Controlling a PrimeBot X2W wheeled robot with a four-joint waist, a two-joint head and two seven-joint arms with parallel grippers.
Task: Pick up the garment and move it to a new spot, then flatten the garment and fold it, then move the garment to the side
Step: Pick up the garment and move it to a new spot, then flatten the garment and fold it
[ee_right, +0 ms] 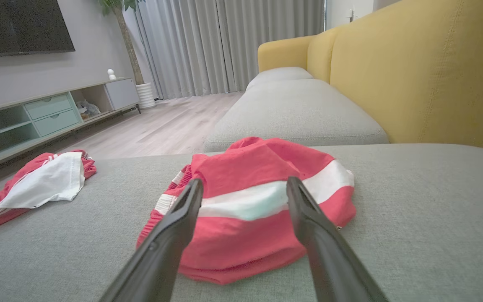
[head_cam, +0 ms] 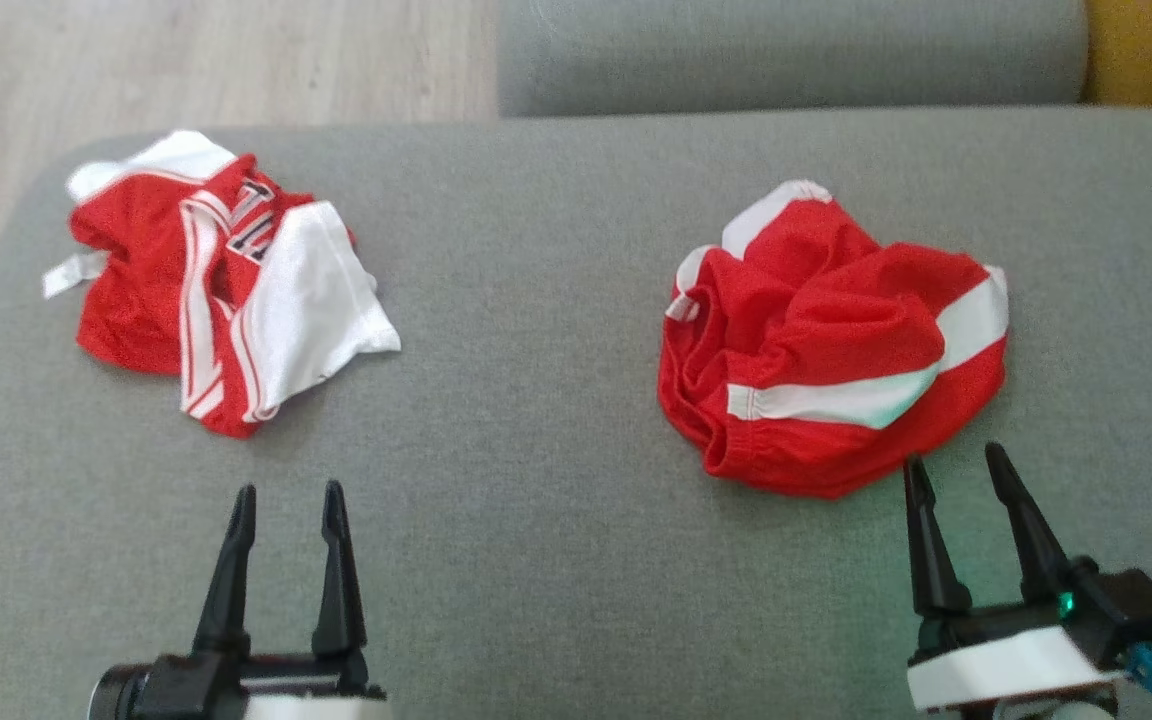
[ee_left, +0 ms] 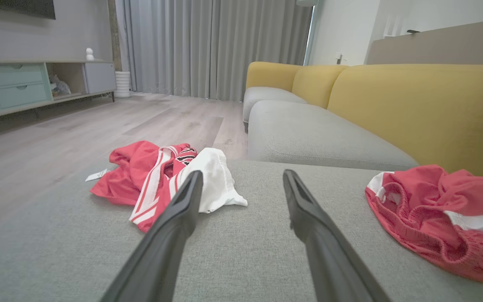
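Observation:
Two crumpled red-and-white garments lie on the grey cushion (head_cam: 536, 300). One garment, red with white panels and stripes (head_cam: 226, 290) (ee_left: 166, 176) (ee_right: 44, 184), sits at the far left. The other, red with a broad white band (head_cam: 826, 340) (ee_left: 442, 218) (ee_right: 258, 205), is bunched at the right. My left gripper (head_cam: 291, 500) (ee_left: 241, 180) stands open above bare cushion, short of the left garment. At the near edge of the right garment my right gripper (head_cam: 956, 465) (ee_right: 243, 184) is open too, nothing between its fingers.
The cushion's left edge drops to a pale wood floor (head_cam: 86, 70). A second grey seat (head_cam: 786, 50) and yellow sofa backs (ee_right: 426, 75) lie beyond. Across the room stand a low TV cabinet (ee_left: 36, 84) and grey curtains (ee_left: 212, 46).

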